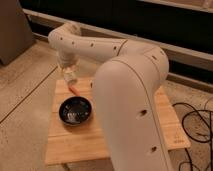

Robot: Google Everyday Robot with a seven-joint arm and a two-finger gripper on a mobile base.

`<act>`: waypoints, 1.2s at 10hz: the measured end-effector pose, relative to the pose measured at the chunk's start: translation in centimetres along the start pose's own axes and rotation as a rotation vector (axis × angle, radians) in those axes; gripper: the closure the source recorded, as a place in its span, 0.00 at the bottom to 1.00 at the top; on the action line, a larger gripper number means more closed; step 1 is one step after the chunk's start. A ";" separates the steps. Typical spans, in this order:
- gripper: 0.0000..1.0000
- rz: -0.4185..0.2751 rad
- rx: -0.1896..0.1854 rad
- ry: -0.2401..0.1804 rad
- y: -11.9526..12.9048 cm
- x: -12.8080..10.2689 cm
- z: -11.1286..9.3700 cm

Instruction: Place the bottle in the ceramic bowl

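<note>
Camera view, from the left: a speckled floor [22, 95] runs along the one wooden desk [75, 145]. Above the desk's far left corner hangs the one gripper [69, 75], pointing down from the end of the arm. It hovers above the desk surface, behind the bowl and well apart from it. It is shut, but whether it is clenched on anything cannot be told. A pale shape sits at its tip, and the bottle cannot be made out apart from that shape.

Just below the gripper lies one small reddish thing [73, 89] on the desk, close behind the bowl. One round black bowl [64, 106] stands on the left half of the desk, with whitish speckles inside it.

Next comes the one white arm [132, 100]. Its thick body fills the middle and covers much of the desk, and its slimmer part reaches up and left to the gripper. At the far right, several dark cables [197, 125] lie looped on the floor beside the desk.
</note>
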 end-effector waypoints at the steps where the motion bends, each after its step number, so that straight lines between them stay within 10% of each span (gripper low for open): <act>1: 1.00 -0.014 0.009 0.022 1.2 0.5 0.7; 12: 1.00 0.203 -0.038 0.077 4.2 6.1 3.5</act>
